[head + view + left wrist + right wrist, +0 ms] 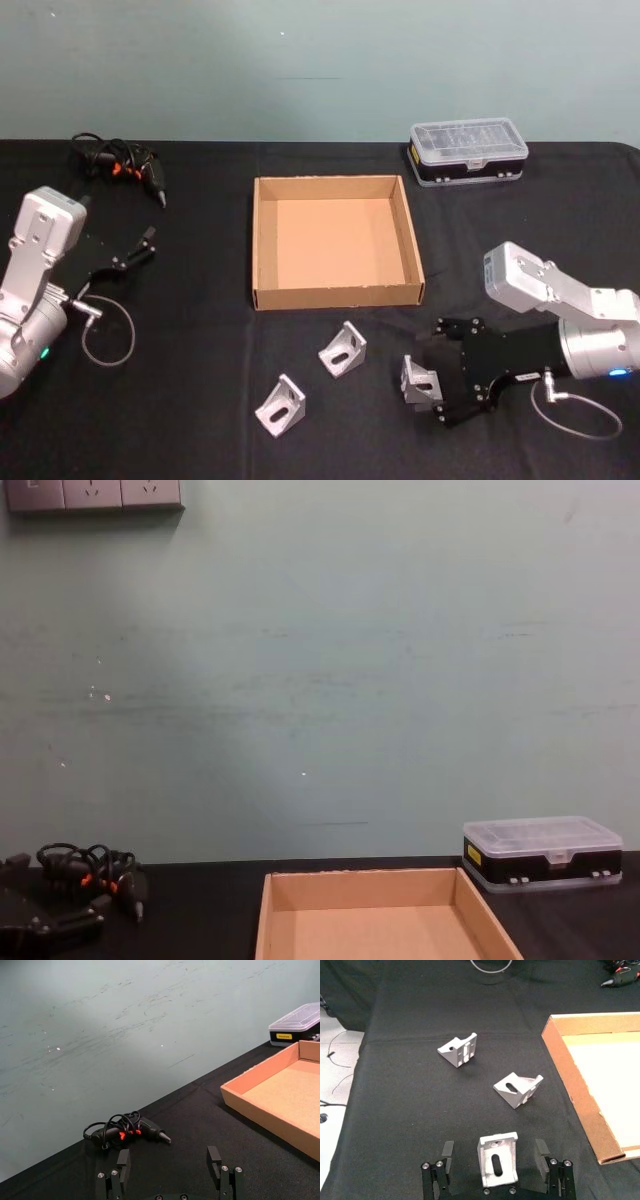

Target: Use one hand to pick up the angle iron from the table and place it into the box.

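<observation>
right hand (494, 1148) wide open | angle iron (498, 1162) between fingers (540, 1148), ungripped | left hand (169, 1153) parked open

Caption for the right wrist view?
Open right gripper straddles one angle iron on the table; two more lie beyond, near the box.

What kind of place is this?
Probably a robot lab or workshop: a black table holds angle irons, a cardboard box and a parts case; the right end effector straddles one iron, the left end effector hovers far left.
</observation>
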You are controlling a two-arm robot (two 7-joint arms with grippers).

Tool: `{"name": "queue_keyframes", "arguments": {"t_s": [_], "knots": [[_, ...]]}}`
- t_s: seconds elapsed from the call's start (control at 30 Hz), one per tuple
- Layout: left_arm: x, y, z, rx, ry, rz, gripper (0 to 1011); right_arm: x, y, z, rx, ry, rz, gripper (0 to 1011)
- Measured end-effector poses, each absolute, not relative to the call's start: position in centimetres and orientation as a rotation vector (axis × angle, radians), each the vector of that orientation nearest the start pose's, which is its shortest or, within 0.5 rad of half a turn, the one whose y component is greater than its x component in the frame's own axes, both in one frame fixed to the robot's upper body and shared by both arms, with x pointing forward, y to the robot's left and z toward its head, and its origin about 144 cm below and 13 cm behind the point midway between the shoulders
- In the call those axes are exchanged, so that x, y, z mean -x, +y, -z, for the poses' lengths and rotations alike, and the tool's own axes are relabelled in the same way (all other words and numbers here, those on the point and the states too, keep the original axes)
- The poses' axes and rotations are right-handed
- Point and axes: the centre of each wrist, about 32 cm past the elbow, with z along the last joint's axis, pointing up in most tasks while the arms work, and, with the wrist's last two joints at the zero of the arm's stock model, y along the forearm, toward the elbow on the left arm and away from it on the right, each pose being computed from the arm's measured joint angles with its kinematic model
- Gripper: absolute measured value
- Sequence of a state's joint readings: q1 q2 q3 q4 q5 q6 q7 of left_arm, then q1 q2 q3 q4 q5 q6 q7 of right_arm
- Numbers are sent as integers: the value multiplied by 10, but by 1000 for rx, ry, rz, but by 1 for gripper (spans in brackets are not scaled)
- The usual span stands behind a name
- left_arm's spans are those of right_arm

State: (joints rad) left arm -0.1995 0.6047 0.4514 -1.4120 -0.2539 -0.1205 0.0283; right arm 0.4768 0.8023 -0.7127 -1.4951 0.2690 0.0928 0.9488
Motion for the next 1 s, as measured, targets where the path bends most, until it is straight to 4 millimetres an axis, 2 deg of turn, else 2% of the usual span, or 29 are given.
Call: {"name": "queue_keyframes", "arguments": {"t_s": [0.6, 0.83, 1.0], "knots": [[-489, 310, -1140, -304, -285, -1248, 1000, -538, -295, -1204, 644, -126, 178, 998], [-489, 310, -1140, -304, -285, -1248, 1000, -540, -293, -1202, 638, -127, 178, 883], [-489, 310, -1140, -304, -285, -1248, 1000, -540, -293, -1202, 632, -128, 181, 707]]}}
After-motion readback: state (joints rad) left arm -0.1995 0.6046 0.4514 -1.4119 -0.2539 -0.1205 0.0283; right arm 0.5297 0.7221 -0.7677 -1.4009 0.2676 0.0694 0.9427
